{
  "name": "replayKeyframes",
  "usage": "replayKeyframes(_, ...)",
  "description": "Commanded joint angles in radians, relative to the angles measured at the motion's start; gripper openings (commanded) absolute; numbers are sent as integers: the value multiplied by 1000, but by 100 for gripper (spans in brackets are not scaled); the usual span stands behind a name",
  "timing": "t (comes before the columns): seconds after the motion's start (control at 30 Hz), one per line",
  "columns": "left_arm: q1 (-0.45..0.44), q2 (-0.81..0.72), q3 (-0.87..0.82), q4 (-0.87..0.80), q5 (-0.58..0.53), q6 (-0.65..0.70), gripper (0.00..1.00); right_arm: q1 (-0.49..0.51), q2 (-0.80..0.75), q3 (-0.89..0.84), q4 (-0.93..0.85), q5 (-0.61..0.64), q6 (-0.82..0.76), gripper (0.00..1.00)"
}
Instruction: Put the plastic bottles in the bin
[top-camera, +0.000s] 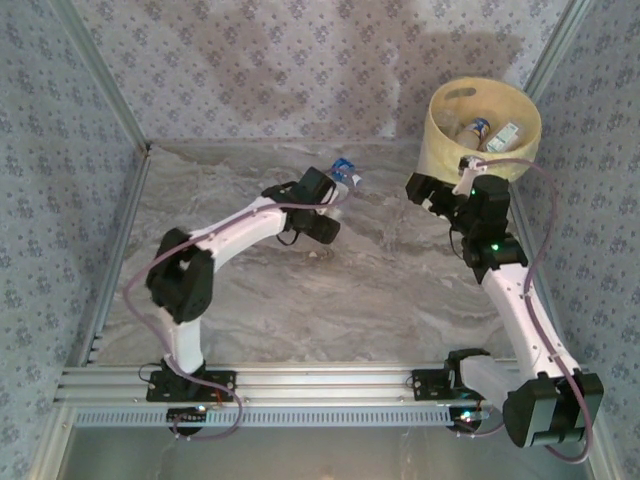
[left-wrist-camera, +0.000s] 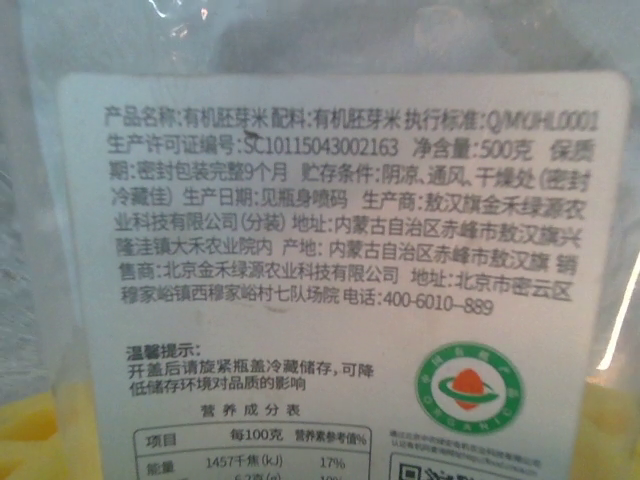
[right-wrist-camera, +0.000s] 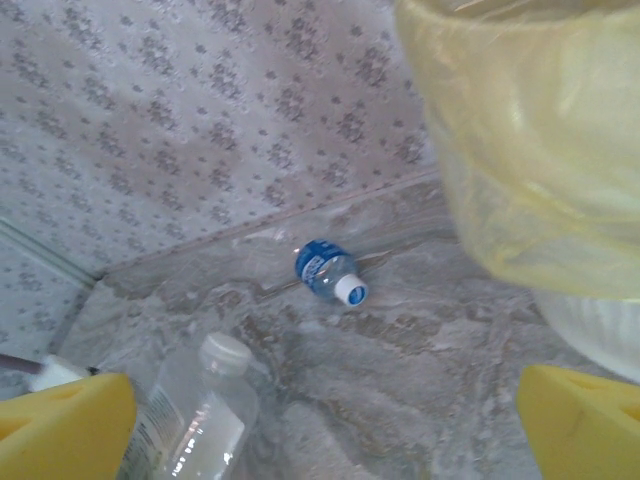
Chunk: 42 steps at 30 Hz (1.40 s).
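Marble table (top-camera: 380, 290); a white-labelled bottle (left-wrist-camera: 340, 250) sits between the left jaws.

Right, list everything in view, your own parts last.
table: one, grey marble pattern, under everything.
back wall: one, flowered grey wallpaper, far side.
bin: one, pale cream-yellow with a thin liner, far right by the back wall.
bottles in the bin: at least two, colours unclear, lying inside.
blue-label bottle: one, clear with a white cap, lying at the foot of the back wall.
clear bottle: one, white cap, between the left tool's fingers, nearer the right wrist camera than the blue-label one.
white printed label: one, on clear plastic, close against the left wrist camera.
left tool: one, yellow fingertips either side of that label; grip unclear.
right tool: one, yellow fingertips, open, beside the bin.
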Motion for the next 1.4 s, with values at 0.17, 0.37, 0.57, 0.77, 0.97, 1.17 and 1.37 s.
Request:
replayKeyframes(0.17, -43, -261, -220, 375, 7, 60, 73, 109, 92, 70, 55, -145, 101, 100)
replayKeyframes(0.37, -48, -356, -315, 504, 14, 100, 74, 213, 203, 197, 13, -253, 76, 100)
replayKeyframes(0.57, -57, -380, -339, 551, 28, 114, 74, 284, 288, 266, -13, -256, 73, 100)
replayKeyframes(0.77, -65, -382, -351, 591, 59, 98, 74, 319, 348, 315, -49, -147, 94, 95)
replayKeyframes(0.97, -65, -381, -365, 636, 91, 81, 74, 328, 391, 331, -30, -200, 124, 77)
replayKeyframes(1.17, -65, -384, -377, 672, 101, 68, 75, 326, 423, 333, -5, -251, 161, 70)
replayKeyframes(1.37, -66, -365, -347, 627, 95, 61, 79, 321, 423, 329, -24, -282, 157, 57)
